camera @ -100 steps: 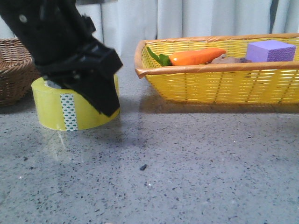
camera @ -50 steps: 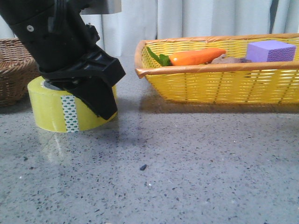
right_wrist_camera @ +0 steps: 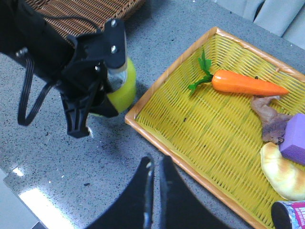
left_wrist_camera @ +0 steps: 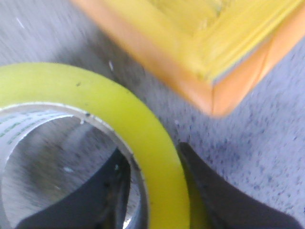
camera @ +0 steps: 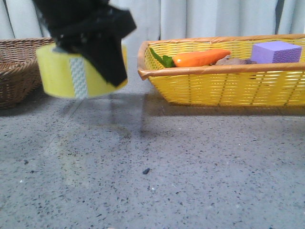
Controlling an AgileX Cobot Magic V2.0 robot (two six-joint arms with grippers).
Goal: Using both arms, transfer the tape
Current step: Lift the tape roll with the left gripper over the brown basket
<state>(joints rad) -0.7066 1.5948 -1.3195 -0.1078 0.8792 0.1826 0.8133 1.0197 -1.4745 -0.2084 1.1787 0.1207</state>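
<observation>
Above table (camera: 190,181): one tape (camera: 62,76), left hand (camera: 102,57) clamping.

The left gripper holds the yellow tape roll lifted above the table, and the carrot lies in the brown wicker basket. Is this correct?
Not quite. The left gripper does hold the tape roll lifted off the table, but the carrot lies in the yellow basket, not the brown wicker one. The front view shows this.
</observation>
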